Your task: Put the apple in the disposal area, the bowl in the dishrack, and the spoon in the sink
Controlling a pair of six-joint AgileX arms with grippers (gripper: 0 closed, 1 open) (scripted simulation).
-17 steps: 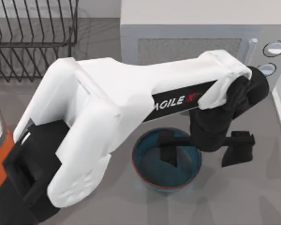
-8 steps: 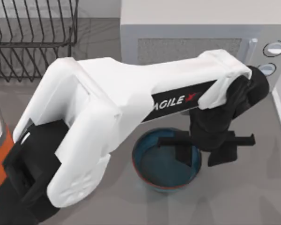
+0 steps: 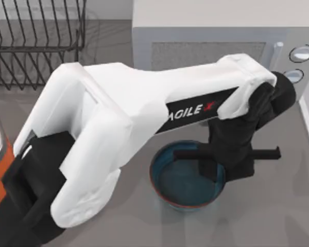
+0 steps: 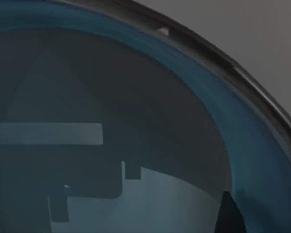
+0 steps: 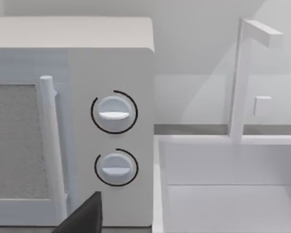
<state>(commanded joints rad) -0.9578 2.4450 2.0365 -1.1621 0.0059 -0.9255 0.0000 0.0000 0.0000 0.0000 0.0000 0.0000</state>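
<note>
Now the left gripper [image 3: 227,165], wide apart a second ago, has drawn its jaws narrow onto the right-hand wall of the bowl [image 3: 183,180], which sits on the table before the microwave [image 3: 206,41], so the grasp looks ready for lifting toward the dishrack [image 3: 36,41].

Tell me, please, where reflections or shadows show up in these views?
Left wrist view: the glossy round teal-blue bowl mirrors pale blocky shapes across its inside. Top view: the left gripper casts a dark patch inside that bowl. Right wrist view: the white microwave is evenly lit, without glare.
</note>
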